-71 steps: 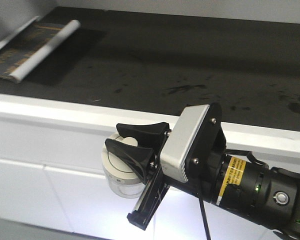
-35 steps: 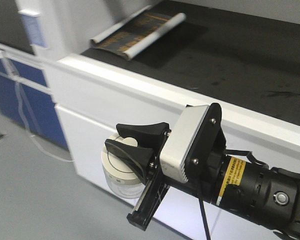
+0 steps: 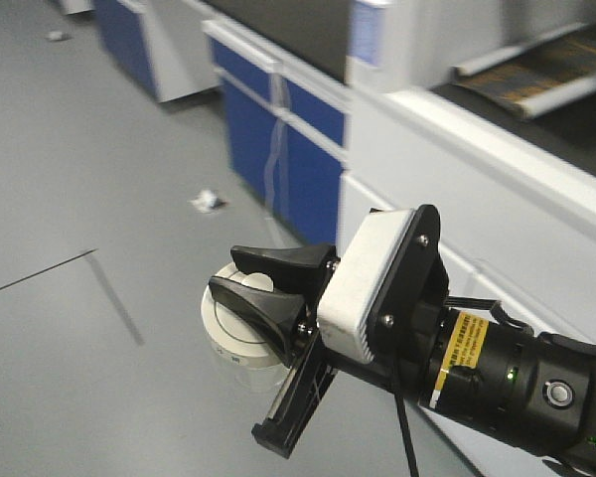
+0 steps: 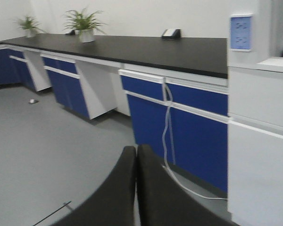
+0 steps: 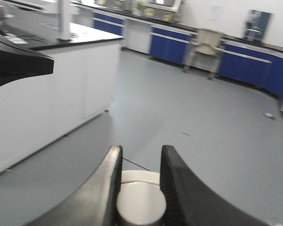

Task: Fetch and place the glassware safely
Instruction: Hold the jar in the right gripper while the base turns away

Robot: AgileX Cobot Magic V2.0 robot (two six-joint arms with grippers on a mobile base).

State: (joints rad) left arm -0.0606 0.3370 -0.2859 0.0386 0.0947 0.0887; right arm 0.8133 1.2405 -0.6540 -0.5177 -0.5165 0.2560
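Beside blue lab cabinets (image 3: pixel 313 184), the right gripper (image 3: pixel 223 271) is pinching the lidded glass jar (image 3: pixel 236 343); the left gripper (image 4: pixel 136 151) is pressing its jaws together, empty. Steady, level carrying seems wise.

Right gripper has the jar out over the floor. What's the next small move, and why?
Probably pull the right gripper back in, jaws shut, no lowering. The jar hangs over bare floor with nothing beneath, gripped around its lid, so a slip would likely break it.
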